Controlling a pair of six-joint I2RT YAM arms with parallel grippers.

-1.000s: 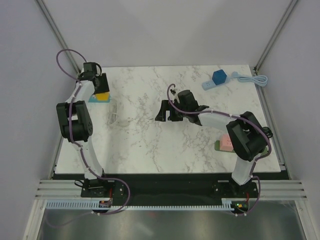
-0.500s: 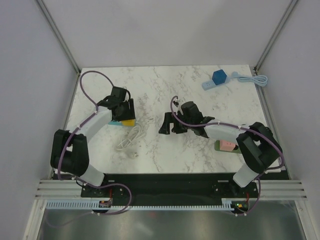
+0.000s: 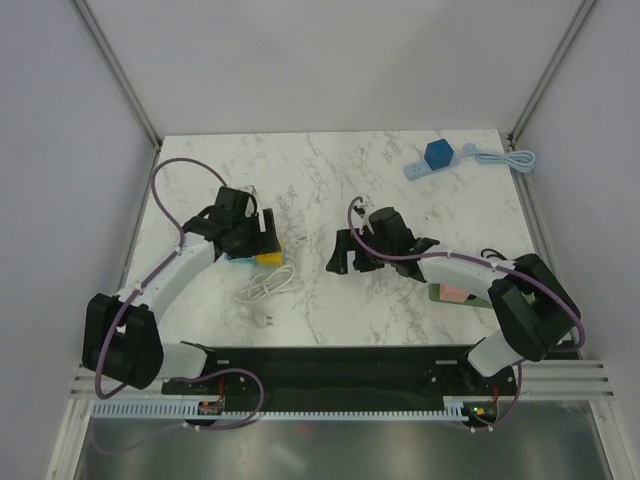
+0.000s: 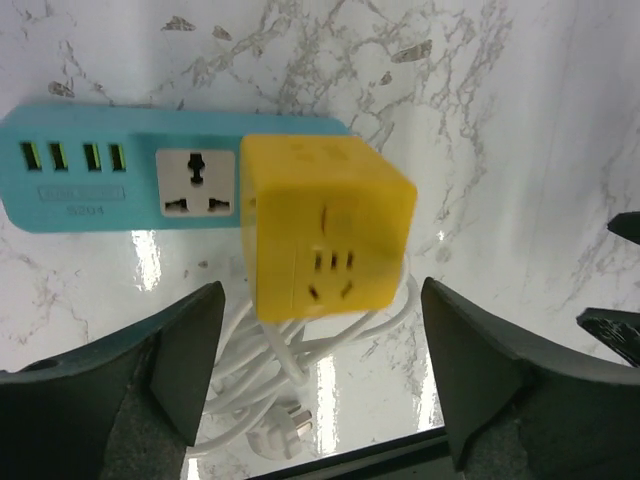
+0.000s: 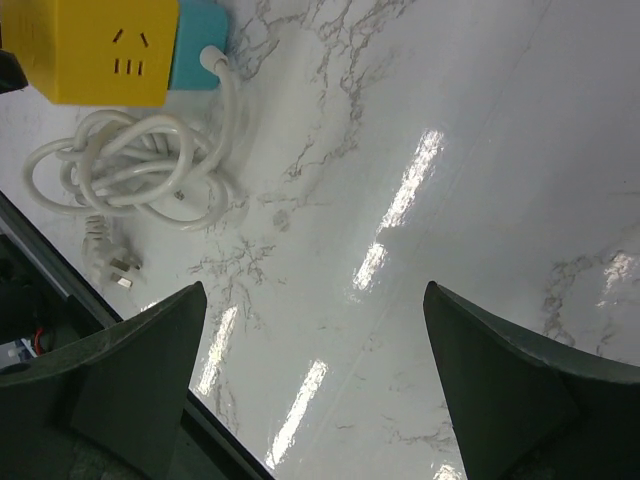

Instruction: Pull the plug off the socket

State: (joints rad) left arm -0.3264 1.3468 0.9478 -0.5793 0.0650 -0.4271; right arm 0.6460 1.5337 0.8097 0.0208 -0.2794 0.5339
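Observation:
A yellow cube plug sits in a teal power strip on the marble table. My left gripper is open just above it, with the cube near the gap between the fingers and neither finger touching it. In the top view the cube and the strip lie just under the left gripper. My right gripper is open and empty over bare marble to the right of the cube. The right wrist view shows the cube and the strip's end at its top left.
The strip's white cable lies coiled near the table's front edge, its plug loose. A blue cube on a pale blue strip lies at the back right. A pink block on a green base is by the right arm.
The left gripper has moved from the far left toward the front and centre. The teal strip, yellow cube and cable have shifted along with it. The right gripper has drawn slightly nearer.

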